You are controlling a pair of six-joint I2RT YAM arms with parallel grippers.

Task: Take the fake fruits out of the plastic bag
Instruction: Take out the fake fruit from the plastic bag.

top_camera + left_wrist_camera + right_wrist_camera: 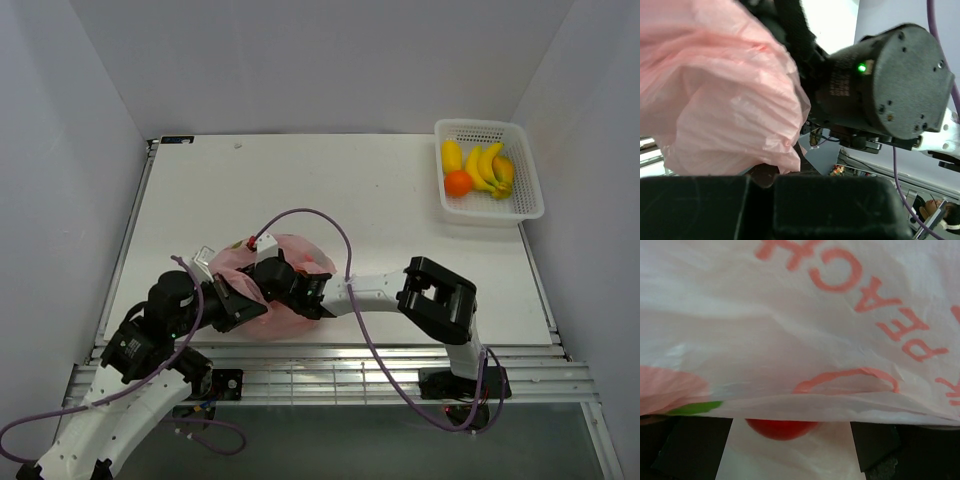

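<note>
First, the top view. One table (pixel 300 190), white. One plastic bag (pixel 290 320), pink and crumpled, lies near the front edge, left of centre. Both arms meet over it and cover most of it. The left gripper (pixel 245 297) is at its left flank and the right gripper (pixel 290 283) at its top. Their finger spacing cannot be read from here. One white perforated basket (pixel 530 200) sits at the far right corner, well apart from the bag. It holds four items: one banana bunch (pixel 485 165), one orange (pixel 458 183), one yellow mango (pixel 452 155) and one orange-and-green mango (pixel 504 172). A purple cable (pixel 310 213) arches over the right arm.

Left wrist view. The bag fills the left half. Two dark fingers (pixel 830 205) lie along the bottom, drawn in to a narrow slit with a fold of the film in it. One round motor housing (pixel 900 80) of the other arm, its green light on, blocks the right side.

Right wrist view. One sheet of bag film with pink lettering (pixel 875 310) spans the frame. Below its edge shows one red apple (pixel 782 429), partly covered. Two fingers (pixel 690 445) stand wide apart on either side, gripping nothing.
</note>
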